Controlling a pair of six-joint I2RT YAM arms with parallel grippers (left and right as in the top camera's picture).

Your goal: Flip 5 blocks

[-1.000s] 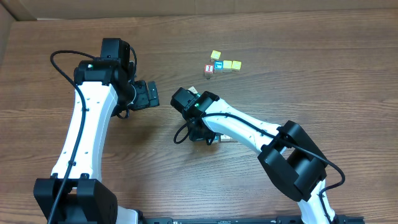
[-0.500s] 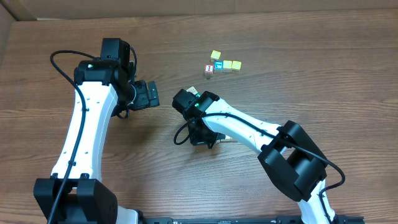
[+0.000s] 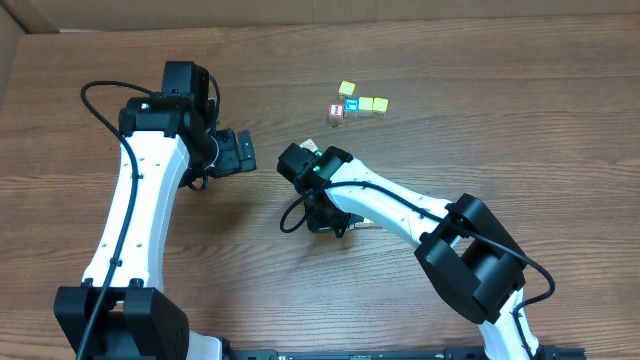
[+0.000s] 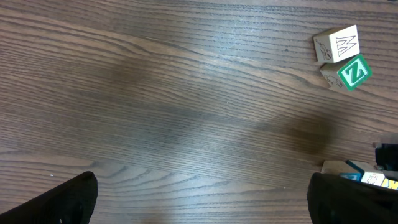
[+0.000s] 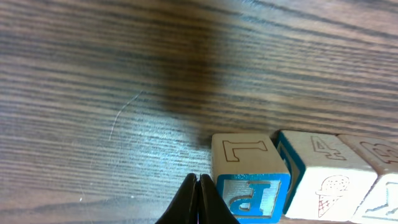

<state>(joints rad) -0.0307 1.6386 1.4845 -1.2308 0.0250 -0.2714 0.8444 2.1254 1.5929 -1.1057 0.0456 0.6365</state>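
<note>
Right wrist view: right gripper (image 5: 199,198) closed on nothing, tips just beside the small blue-faced "P" wooden cube (image 5: 252,180), which ends a row of whitish letter cubes (image 5: 314,171) near the middle of the wooden worktop (image 5: 93,74). Left gripper (image 4: 202,202) wide open, empty; green-faced "Z" cube (image 4: 353,72) sits apart.

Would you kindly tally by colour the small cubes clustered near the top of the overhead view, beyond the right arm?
Yellow cubes: 3
Blue-letter cube: 1
Red-letter cube: 1
Total: 5
</note>
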